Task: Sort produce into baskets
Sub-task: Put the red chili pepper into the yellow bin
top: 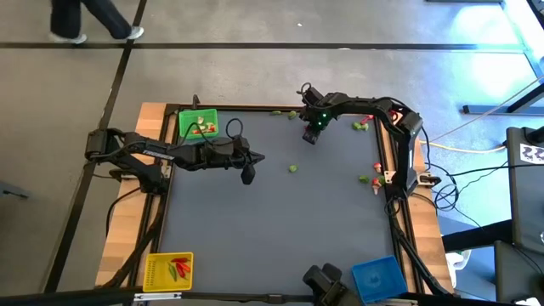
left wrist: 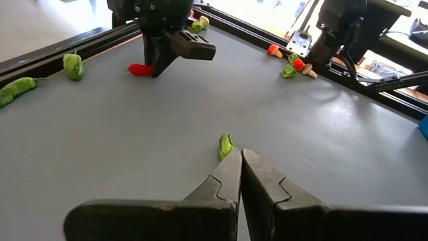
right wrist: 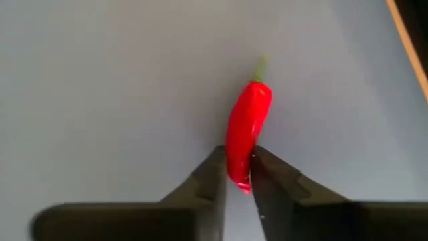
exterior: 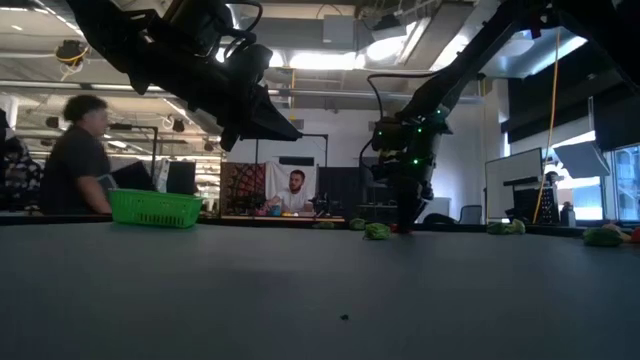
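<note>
A red chili pepper [right wrist: 247, 127] lies on the grey table, its lower end pinched between the fingers of my right gripper [right wrist: 237, 175]. That gripper [top: 310, 134] stands at the far middle of the table. My left gripper [top: 248, 175] hangs shut and empty above the table centre, just short of a small green piece [left wrist: 227, 144]. More produce is scattered about: green pieces [left wrist: 73, 65] and red-orange pieces [left wrist: 301, 65] near the right rail. The green basket [top: 197, 124] sits far left with pieces in it, the yellow basket [top: 169, 270] near left, the blue basket [top: 378, 279] near right.
A black rail frames the table [top: 280, 238]. The right arm's base [top: 406, 161] stands at the right edge, beside cables. One person [top: 93, 21] walks past the far side; others [exterior: 80, 160] are in the room behind.
</note>
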